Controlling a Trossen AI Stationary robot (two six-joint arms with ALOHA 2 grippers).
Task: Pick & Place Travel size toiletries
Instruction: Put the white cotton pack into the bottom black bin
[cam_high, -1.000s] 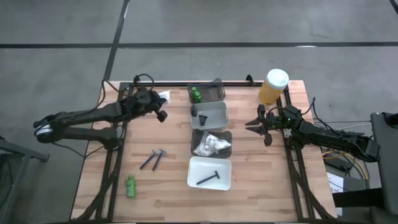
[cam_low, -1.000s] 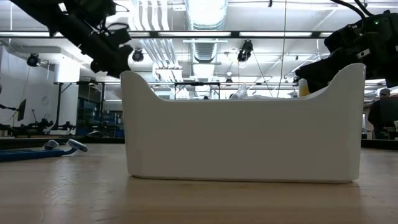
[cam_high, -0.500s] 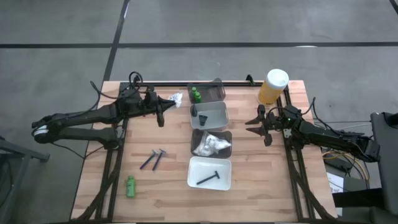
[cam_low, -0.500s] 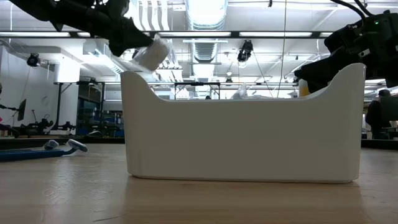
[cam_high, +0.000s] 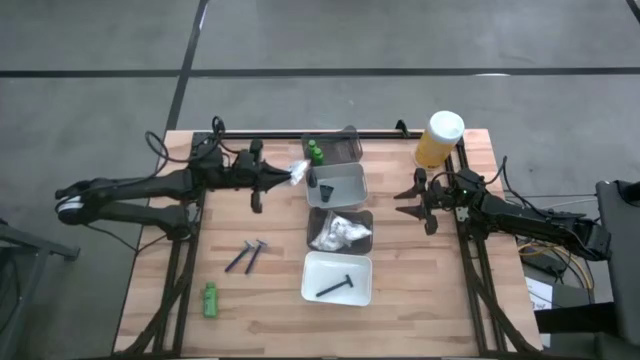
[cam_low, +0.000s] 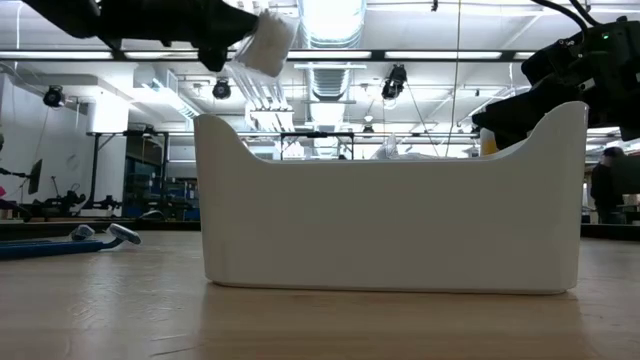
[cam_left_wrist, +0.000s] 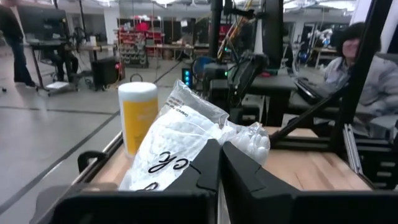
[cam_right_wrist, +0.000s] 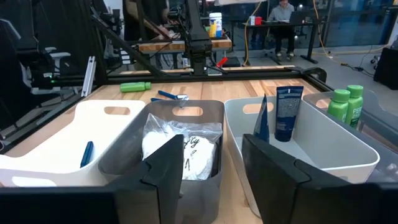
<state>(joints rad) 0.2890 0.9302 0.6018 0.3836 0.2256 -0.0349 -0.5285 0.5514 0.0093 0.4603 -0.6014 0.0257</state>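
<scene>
While the tabletop (cam_high: 270, 300) lies below and the right claw (cam_high: 412, 200) waits half open and empty beside the trays (cam_high: 338, 232), the left claw (cam_high: 283, 175), pinched tight on one edge, carries a packet (cam_high: 298, 171) that looks light, soft, crinkly.

From the low view I can see little inside the row of trays: the near white tray (cam_low: 390, 215) fills mid-frame and blocks most of what is behind it. In the high view the dark stick (cam_high: 335, 286) in it is too small to identify; possibly a razor. In the left wrist view the white packet (cam_left_wrist: 180, 140) hides much of the table, its lower print cut off by the fingers.
</scene>
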